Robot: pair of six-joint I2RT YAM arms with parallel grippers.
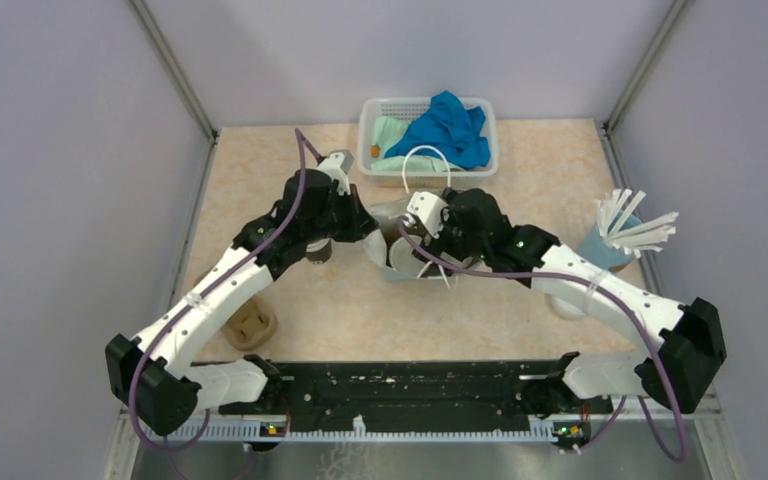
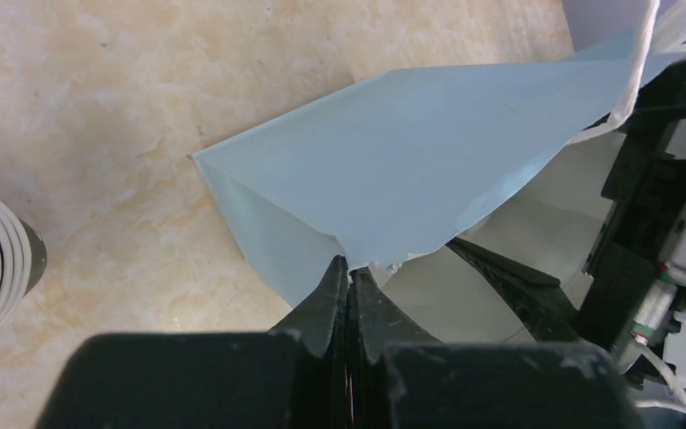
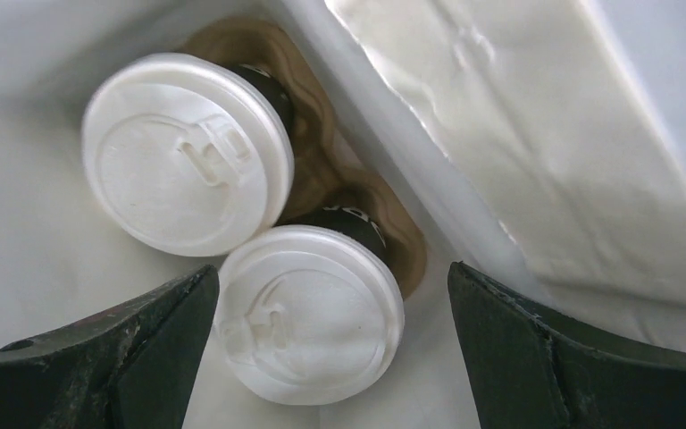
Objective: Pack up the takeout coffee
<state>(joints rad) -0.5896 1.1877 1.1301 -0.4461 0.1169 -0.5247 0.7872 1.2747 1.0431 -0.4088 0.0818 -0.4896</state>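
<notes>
A light blue paper bag (image 1: 398, 262) stands mid-table. My left gripper (image 2: 350, 273) is shut on its torn top edge (image 2: 429, 152) and holds the mouth open. My right gripper (image 3: 332, 273) is open inside the bag, just above two takeout coffee cups with white lids (image 3: 188, 152) (image 3: 313, 313). They sit in a brown pulp tray (image 3: 322, 170) on the bag's floor. The nearer lid lies between my open jaws, apart from both. A stack of unlidded cups stands on the table left of the bag, also in the top view (image 1: 317, 250).
A second brown pulp tray (image 1: 250, 325) lies at the front left. A light blue cup of white sticks (image 1: 615, 240) stands at the right. A white basket (image 1: 372, 130) with blue cloth (image 1: 450, 128) is at the back. The bag's white cord handle (image 1: 425, 160) sticks up.
</notes>
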